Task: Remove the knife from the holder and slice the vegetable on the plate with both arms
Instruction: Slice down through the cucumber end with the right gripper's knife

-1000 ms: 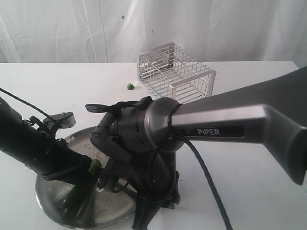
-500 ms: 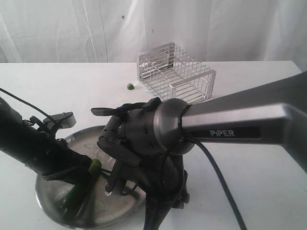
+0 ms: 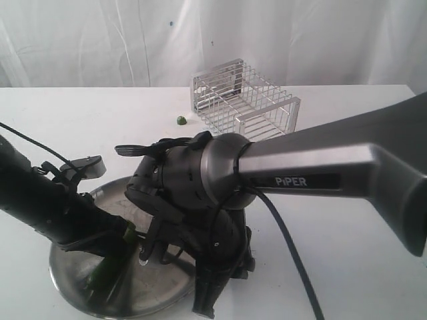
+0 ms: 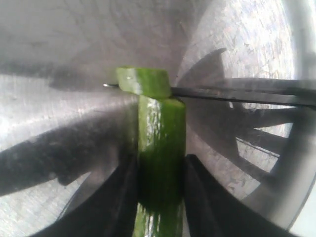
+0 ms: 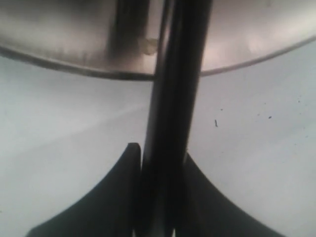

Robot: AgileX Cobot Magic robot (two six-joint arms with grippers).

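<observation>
Knife (image 4: 237, 94): handle gripped in right jaws; blade is brought back across the vegetable (image 4: 160, 148) after a stroke away; sawing is judged under way. Vegetable: clamped in left jaws, on the plate (image 4: 247, 34).

The plate (image 4: 59, 29) is scuffed, shiny steel, the vegetable (image 4: 160, 143) has glossy, wet-looking green skin, the knife (image 4: 237, 95) blade is dark and matt, the holder (image 3: 245, 100) is bright metal wire, and the table (image 3: 360, 267) is matt white.

A small green end piece (image 3: 180, 121) lies on the white table (image 3: 80, 120) before a white curtain (image 3: 100, 40).
</observation>
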